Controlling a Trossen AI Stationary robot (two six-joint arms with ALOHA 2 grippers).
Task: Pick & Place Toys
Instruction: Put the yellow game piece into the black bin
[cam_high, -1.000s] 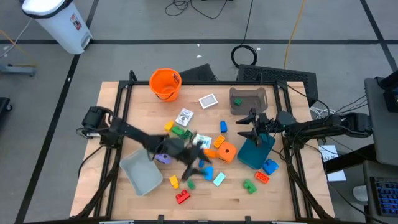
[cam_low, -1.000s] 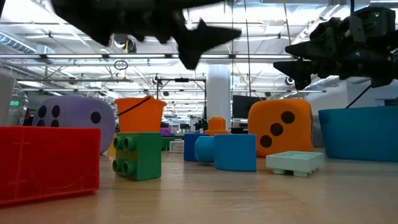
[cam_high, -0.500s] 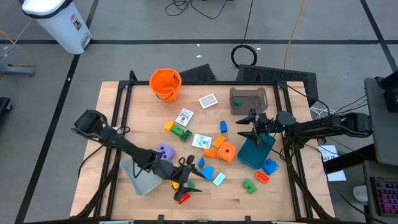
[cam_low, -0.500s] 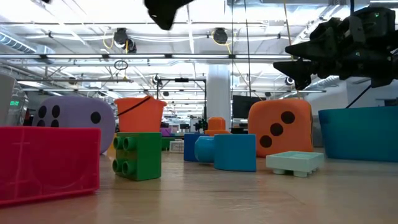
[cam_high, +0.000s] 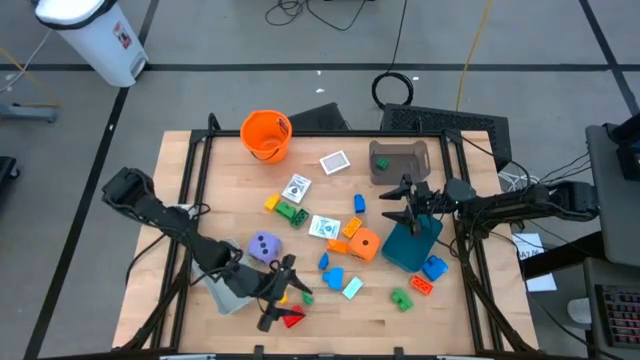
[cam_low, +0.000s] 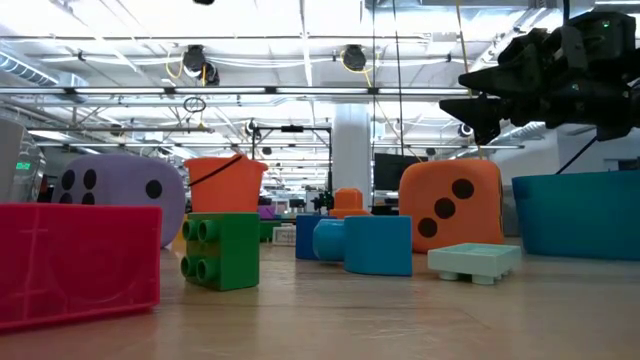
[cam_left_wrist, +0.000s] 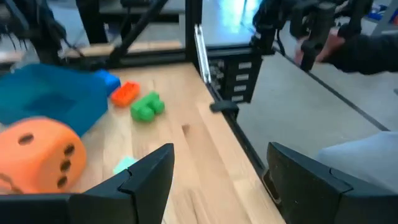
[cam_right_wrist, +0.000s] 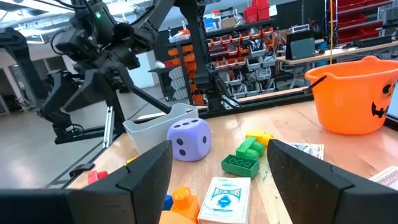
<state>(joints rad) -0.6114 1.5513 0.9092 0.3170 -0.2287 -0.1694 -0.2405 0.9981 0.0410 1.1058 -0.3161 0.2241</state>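
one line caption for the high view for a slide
Left pincer open by the red block; right pincer over the teal bin.

In the high view, the left gripper covered part of the red block and a yellow block beneath it. The left arm hid much of the grey bin. The teal bin lay partly under the right gripper, its contents not visible. The card faces were too small to read. In the low view, the red block was cut off by the picture's edge, as was the teal bin.
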